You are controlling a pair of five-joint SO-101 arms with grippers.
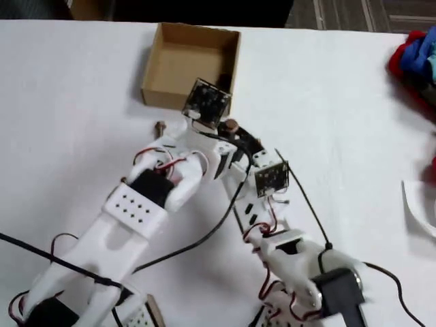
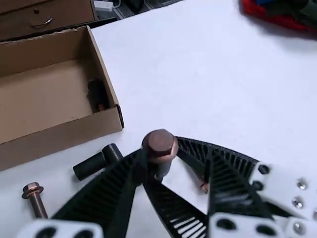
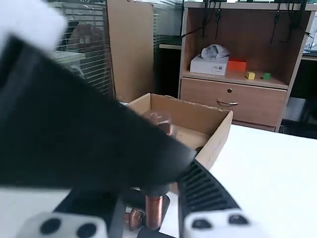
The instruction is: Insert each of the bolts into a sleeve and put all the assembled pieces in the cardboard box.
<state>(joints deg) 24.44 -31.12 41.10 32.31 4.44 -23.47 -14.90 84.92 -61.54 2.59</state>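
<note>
Copper-headed bolt point(image 2: 159, 146) upright; right gripper alongside, grip unclear; left gripper alongside, fingers open. Loose bolt point(image 1: 160, 127) at held bolt's nine o'clock, cardboard box point(image 1: 163, 97) at eleven.

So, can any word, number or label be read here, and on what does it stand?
No text can be read.
Cardboard box: plain walls, no print.
Bolt: no mark to be seen on its head.
White box: print, if any, is too blurred to read.

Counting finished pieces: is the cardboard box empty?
Not empty. The left wrist view shows one dark piece lying inside the cardboard box, against its side wall.
</note>
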